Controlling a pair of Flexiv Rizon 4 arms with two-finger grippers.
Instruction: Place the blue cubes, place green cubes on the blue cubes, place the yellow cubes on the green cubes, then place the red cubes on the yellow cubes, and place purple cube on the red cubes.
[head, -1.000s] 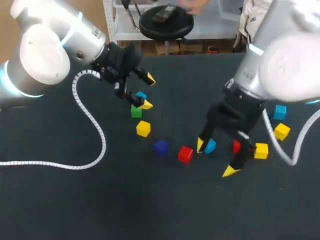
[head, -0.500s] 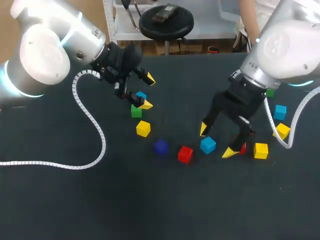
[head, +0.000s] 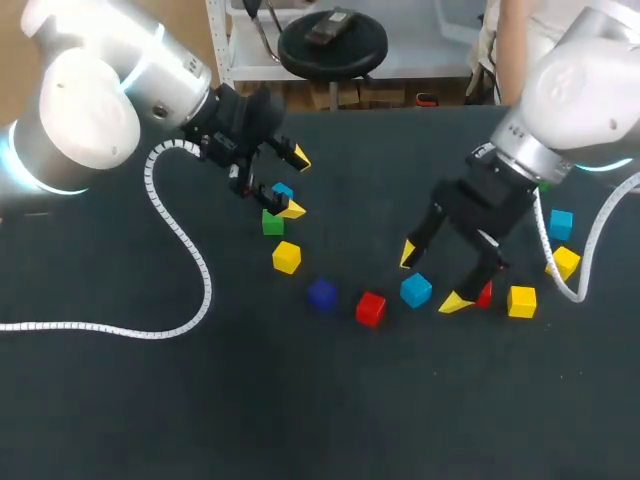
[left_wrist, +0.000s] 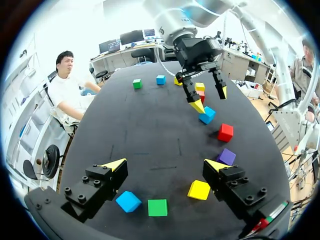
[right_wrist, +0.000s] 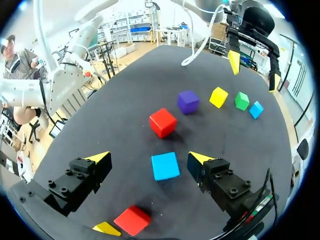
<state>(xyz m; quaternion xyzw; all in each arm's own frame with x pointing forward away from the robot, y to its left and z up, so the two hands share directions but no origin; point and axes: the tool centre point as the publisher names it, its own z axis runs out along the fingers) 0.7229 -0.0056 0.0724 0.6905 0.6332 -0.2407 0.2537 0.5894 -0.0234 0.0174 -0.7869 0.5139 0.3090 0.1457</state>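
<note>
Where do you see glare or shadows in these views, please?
Head view: strong glare on the white shells of the left arm and right arm; the dark table shows none. Right wrist view: the farther red cube and the blue cube cast only soft, faint shadows.

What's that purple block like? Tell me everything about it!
The purple cube is a small, plain block in deep purple with smooth, matte-looking faces. It sits flat on the dark table, all by itself, not stacked on anything. The red cube is its nearest neighbour on one side and a yellow cube on the other, both apart from it. Nothing touches it except the table.
</note>
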